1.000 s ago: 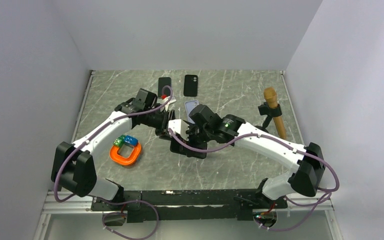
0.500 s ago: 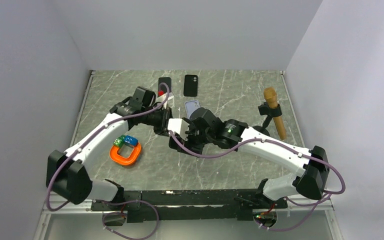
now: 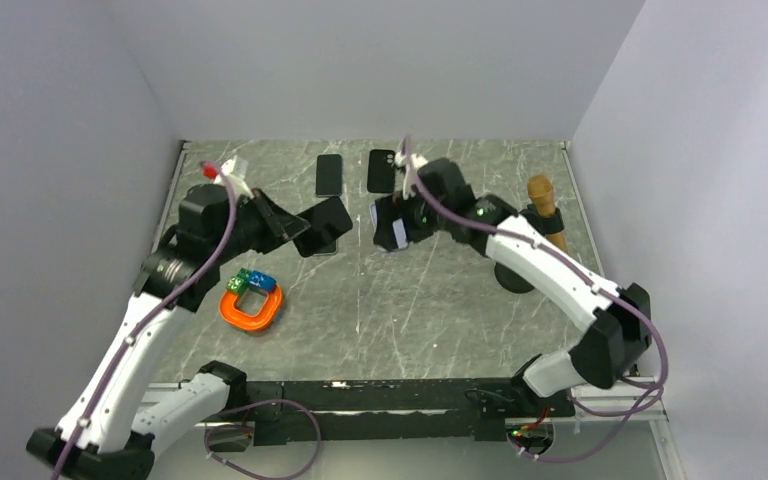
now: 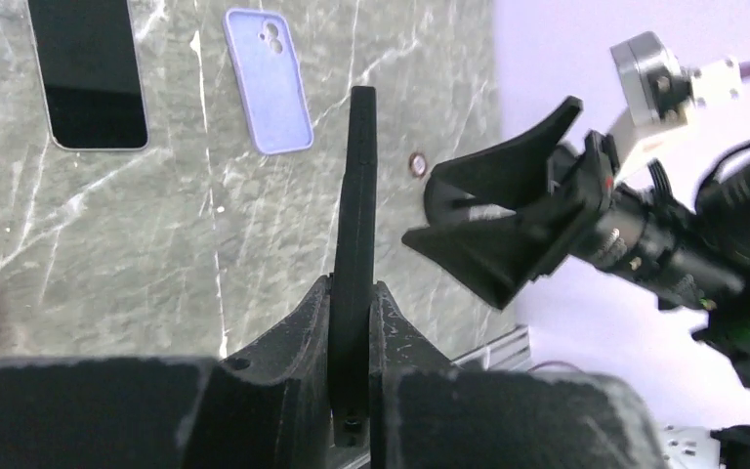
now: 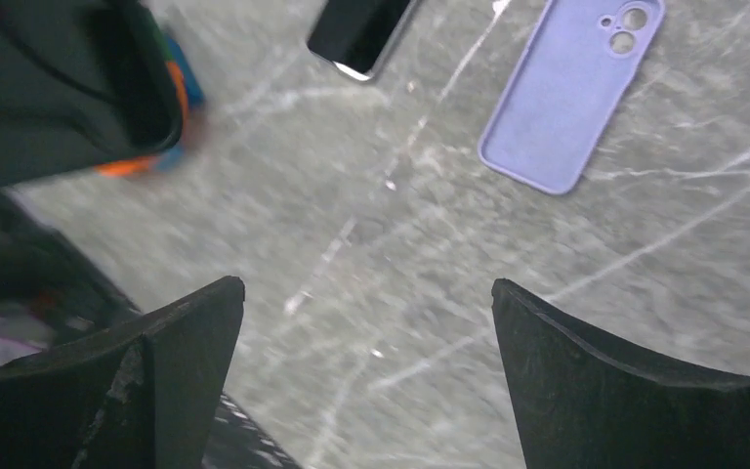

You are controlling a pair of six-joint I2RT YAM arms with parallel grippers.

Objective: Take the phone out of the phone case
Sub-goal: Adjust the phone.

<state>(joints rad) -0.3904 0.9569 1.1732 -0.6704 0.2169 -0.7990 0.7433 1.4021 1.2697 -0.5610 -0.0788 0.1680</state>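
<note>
My left gripper (image 3: 298, 226) is shut on a black phone case (image 3: 328, 222) and holds it high above the table. In the left wrist view the case (image 4: 356, 186) stands edge-on between the closed jaws (image 4: 353, 288); I cannot tell whether a phone is inside. My right gripper (image 3: 392, 222) hangs open and empty above the table, just right of the case. In the right wrist view its jaws (image 5: 366, 283) are wide apart, and the held case (image 5: 68, 88) shows at the upper left. The right gripper also shows in the left wrist view (image 4: 508, 234).
A bare black phone (image 3: 329, 174), a black case (image 3: 381, 170) and a lilac case (image 4: 269, 80) lie at the far middle of the table. An orange ring toy (image 3: 250, 305) lies at the left. A brown microphone on a stand (image 3: 543, 215) stands at the right.
Both arms have risen from the table's middle. The left arm swung up and left with the black case in its jaws. The right gripper let go and moved back toward the far side, open.
</note>
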